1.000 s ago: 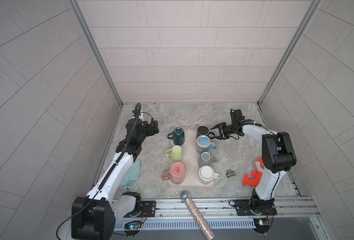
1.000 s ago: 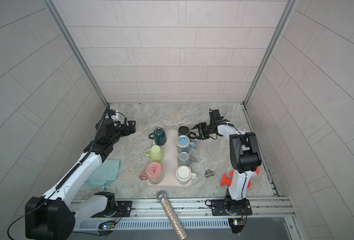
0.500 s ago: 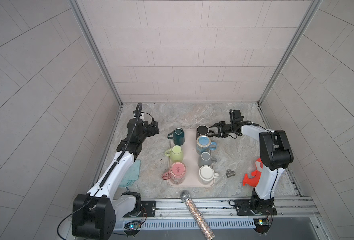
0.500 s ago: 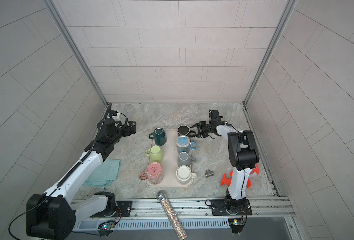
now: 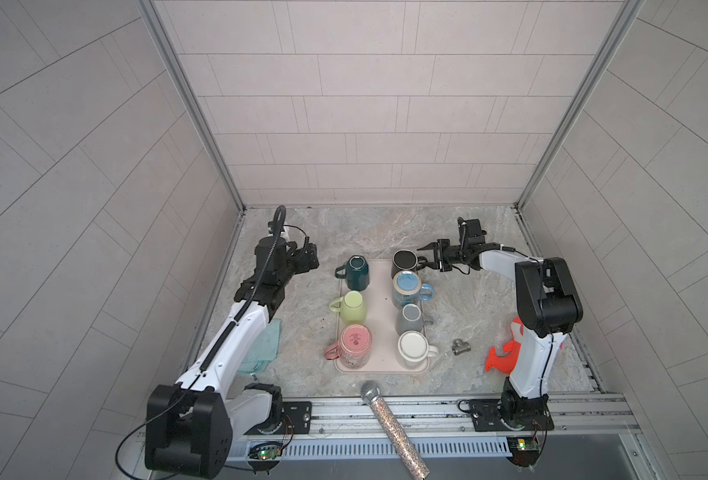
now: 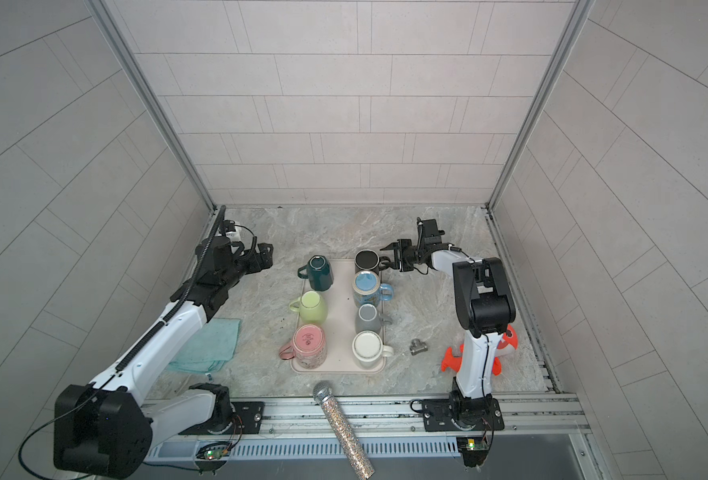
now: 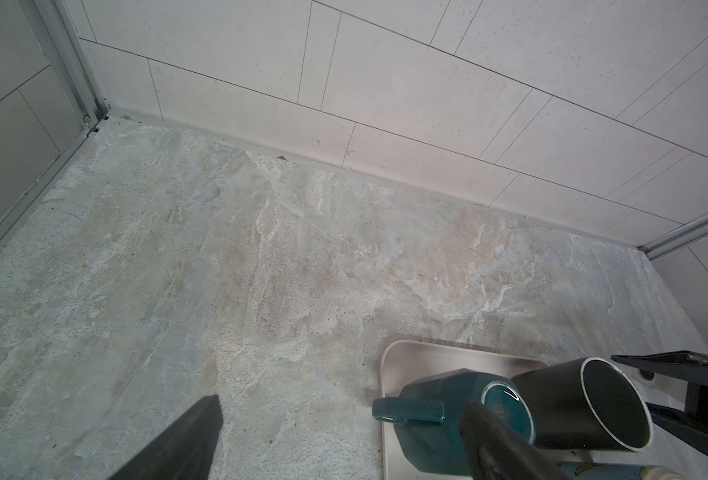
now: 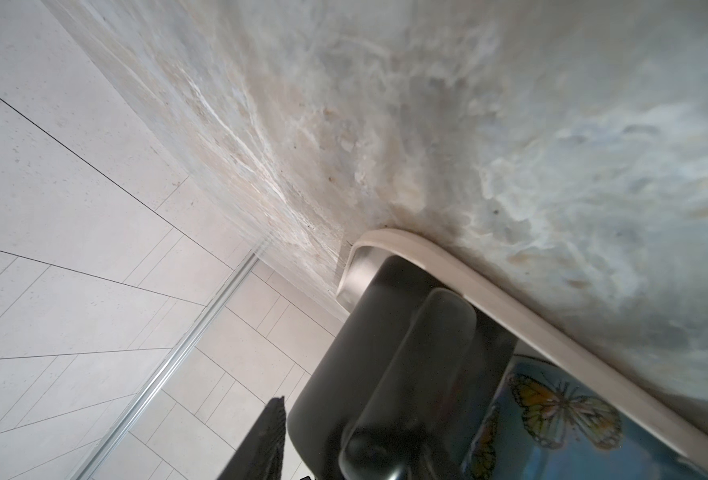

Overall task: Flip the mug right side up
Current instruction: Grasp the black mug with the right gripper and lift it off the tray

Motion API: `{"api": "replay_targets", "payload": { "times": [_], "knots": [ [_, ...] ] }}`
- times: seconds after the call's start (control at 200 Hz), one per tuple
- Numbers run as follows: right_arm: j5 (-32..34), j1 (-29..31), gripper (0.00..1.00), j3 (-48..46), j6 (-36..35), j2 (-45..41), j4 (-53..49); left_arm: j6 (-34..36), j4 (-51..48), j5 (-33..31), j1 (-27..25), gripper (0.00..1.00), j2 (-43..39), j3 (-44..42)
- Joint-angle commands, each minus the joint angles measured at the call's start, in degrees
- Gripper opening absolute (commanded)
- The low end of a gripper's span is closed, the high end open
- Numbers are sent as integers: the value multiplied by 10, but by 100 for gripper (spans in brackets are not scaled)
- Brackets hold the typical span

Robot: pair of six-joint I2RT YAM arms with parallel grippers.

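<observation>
1. The right gripper (image 5: 424, 257) reaches in sideways at the far right corner of the tray (image 5: 379, 299). Its jaws stand partly apart on either side of the handle (image 8: 427, 357) of the black mug (image 5: 404, 262); whether they pinch it I cannot tell
2. The black mug stands on the tray in that corner, just beside the blue mug (image 5: 406, 286), on its far side
3. The left gripper (image 5: 311, 259) hangs wide apart and empty above the counter (image 5: 385, 232), left of the teal mug (image 5: 357, 272)
</observation>
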Motion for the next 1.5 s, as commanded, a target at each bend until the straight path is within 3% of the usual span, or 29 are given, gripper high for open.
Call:
{"api": "replay_targets", "payload": {
  "times": [0.0,0.395,0.811,0.986,1.496],
  "knots": [
    [8,3,45,-12,52,8,40,8,0,-1,-2,95,0,18],
    [6,23,44,-21,109,33,130,9,-1,0,-2,96,6,19],
    [4,25,16,-21,144,50,197,9,-3,1,-2,95,11,20],
    [0,25,0,-9,171,61,246,10,-2,1,-2,96,12,22],
    [-23,25,0,86,168,74,361,-2,-5,-1,-2,89,13,27]
  ]
}}
